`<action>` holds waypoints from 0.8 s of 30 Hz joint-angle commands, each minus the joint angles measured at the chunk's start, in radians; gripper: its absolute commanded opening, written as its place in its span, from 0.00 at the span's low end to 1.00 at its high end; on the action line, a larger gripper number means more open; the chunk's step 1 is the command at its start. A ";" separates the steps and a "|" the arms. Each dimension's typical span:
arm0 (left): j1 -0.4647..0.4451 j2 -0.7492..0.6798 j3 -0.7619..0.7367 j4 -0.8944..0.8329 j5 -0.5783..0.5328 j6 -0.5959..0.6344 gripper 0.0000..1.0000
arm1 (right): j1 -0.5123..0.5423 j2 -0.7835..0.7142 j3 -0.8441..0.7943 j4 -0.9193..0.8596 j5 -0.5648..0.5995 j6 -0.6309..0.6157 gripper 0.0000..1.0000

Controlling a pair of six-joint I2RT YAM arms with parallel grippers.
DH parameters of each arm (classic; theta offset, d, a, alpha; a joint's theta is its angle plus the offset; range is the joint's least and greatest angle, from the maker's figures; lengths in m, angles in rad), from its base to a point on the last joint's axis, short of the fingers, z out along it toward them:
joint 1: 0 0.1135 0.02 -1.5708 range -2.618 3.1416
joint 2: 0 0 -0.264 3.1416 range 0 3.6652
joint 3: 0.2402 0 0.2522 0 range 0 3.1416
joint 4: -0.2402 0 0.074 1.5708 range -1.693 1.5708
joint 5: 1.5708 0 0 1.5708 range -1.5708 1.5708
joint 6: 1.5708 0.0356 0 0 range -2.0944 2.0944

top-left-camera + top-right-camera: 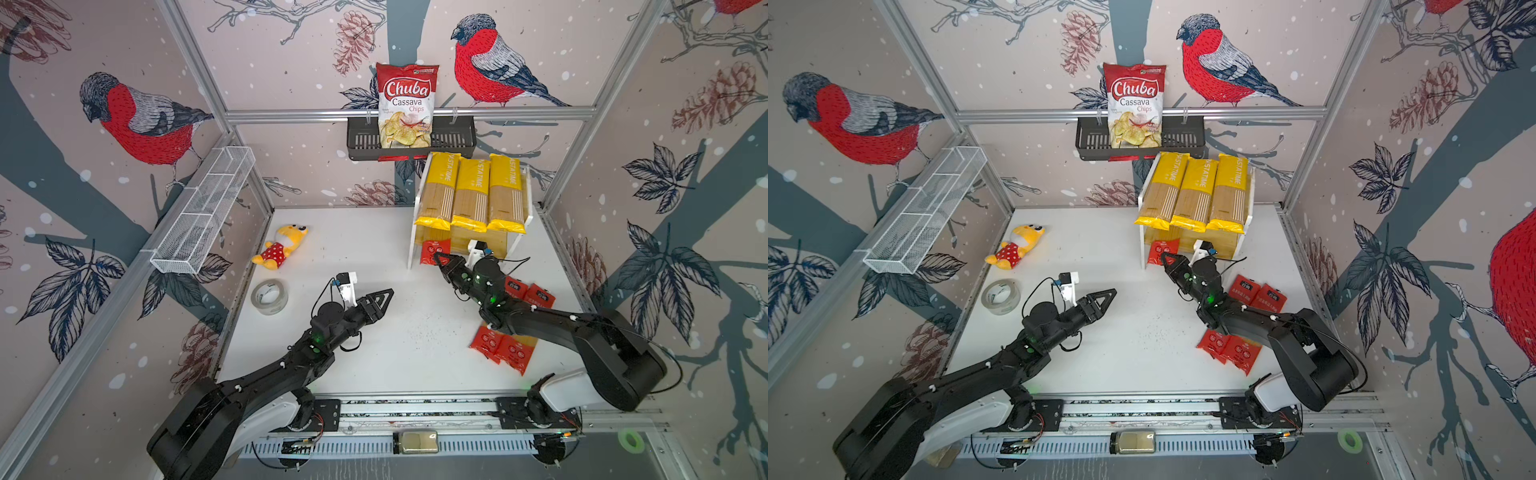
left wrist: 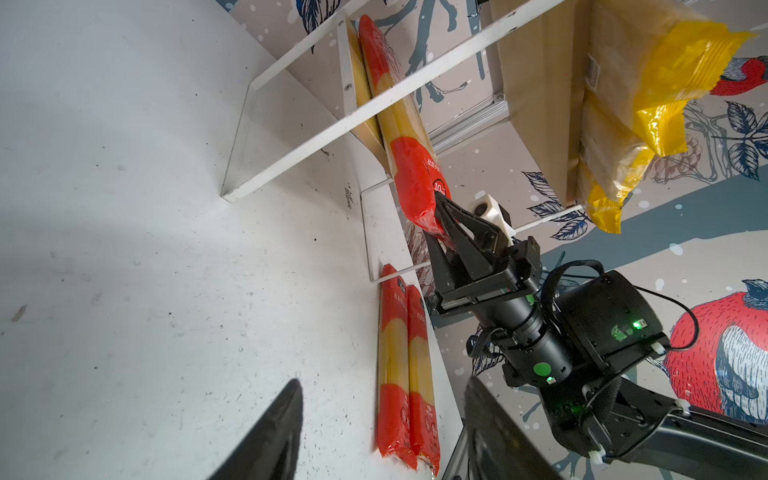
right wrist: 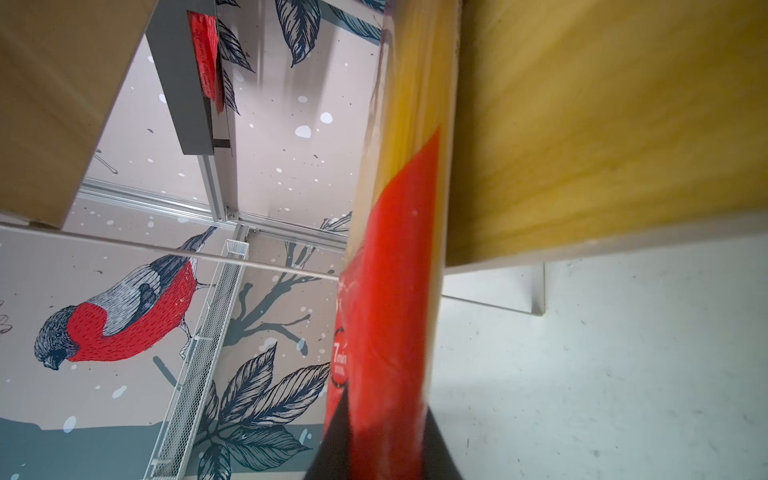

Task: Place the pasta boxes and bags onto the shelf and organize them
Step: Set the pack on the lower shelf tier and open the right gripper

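Observation:
Three yellow pasta bags (image 1: 473, 193) (image 1: 1196, 191) lie side by side on the top board of the shelf (image 1: 490, 241) (image 1: 1225, 245). A red-ended pasta packet (image 1: 432, 249) (image 2: 415, 174) (image 3: 390, 291) runs in along the left side of the lower board. My right gripper (image 1: 442, 259) (image 1: 1169, 262) (image 2: 446, 224) (image 3: 378, 449) is shut on its near red end. Two more red-ended packets (image 1: 511, 349) (image 1: 1233, 349) (image 2: 405, 365) lie together on the table, partly under the right arm. My left gripper (image 1: 380, 301) (image 1: 1102, 299) (image 2: 382, 424) hovers open and empty mid-table.
A Chuba chips bag (image 1: 406, 106) stands in the black wall basket (image 1: 361, 141) just above the shelf. A white wire basket (image 1: 203, 212) hangs on the left wall. A yellow plush toy (image 1: 280, 247) and a tape roll (image 1: 269, 296) lie at the table's left.

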 commanded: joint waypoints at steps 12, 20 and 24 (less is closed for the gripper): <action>0.000 -0.029 -0.014 0.015 -0.009 0.014 0.61 | 0.027 0.107 0.044 0.124 0.009 0.098 0.28; -0.001 -0.022 -0.005 0.008 -0.001 0.037 0.61 | 0.041 -0.001 -0.024 0.070 -0.011 0.053 0.55; -0.019 -0.017 0.023 -0.026 0.007 0.103 0.62 | 0.083 -0.112 -0.079 -0.036 0.018 0.010 0.60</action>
